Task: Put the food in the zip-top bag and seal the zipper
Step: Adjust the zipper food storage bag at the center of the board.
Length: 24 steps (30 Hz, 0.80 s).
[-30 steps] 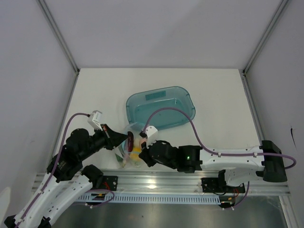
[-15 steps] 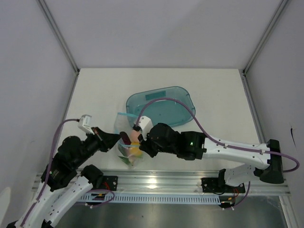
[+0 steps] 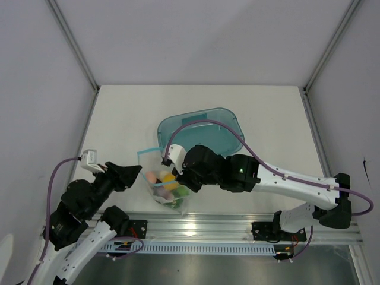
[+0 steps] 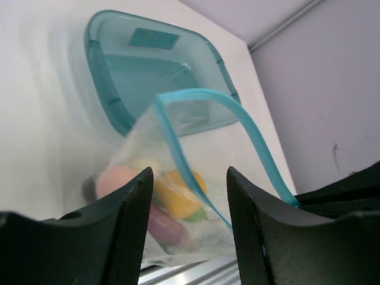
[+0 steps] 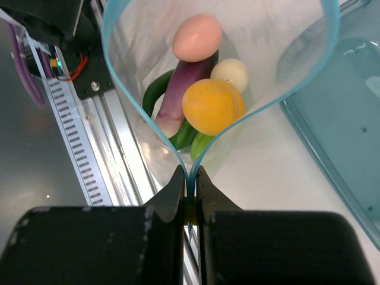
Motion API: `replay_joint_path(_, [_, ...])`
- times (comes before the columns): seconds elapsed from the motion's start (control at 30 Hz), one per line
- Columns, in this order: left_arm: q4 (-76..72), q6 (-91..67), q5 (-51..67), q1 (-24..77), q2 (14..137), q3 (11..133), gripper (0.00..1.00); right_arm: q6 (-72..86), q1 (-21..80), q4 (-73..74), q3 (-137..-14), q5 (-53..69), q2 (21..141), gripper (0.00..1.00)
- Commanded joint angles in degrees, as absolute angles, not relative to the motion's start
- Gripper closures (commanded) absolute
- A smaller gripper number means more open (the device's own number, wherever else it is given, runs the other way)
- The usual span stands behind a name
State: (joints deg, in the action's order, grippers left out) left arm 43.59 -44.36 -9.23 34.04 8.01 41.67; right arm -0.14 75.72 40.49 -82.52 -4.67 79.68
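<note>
Right wrist view: right gripper (image 5: 189, 175) is pinched tight on one end of the zipper (image 5: 190, 160), whose two strips part above it into a gaping loop. Beyond, the bag (image 5: 267, 41) sags with the food (image 5: 212, 107) heaped at its bottom. I judge the film thin, limp, slippery and bottom-heavy, so only the stiffer zipper offers a sound hold, best at its far end. Left wrist view adds that the left gripper (image 4: 189, 175) stands wide, holding nothing. Top view alone places the bag in the air above the table (image 3: 119, 119), just beside the tray (image 3: 202, 127).
</note>
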Motion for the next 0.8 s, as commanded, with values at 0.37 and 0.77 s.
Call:
replay_joint_path(0.37, [43.3,-33.0,-15.7,33.7,20.9,51.6,0.39,-4.9,76.0,44.8,-83.6,-8.2,79.9,1.0])
replay_joint_path(0.77, [38.0,-31.3,-5.5,33.7,32.2,51.1,0.4,-5.8,76.1,43.8,-82.6,-8.3,79.7,1.0])
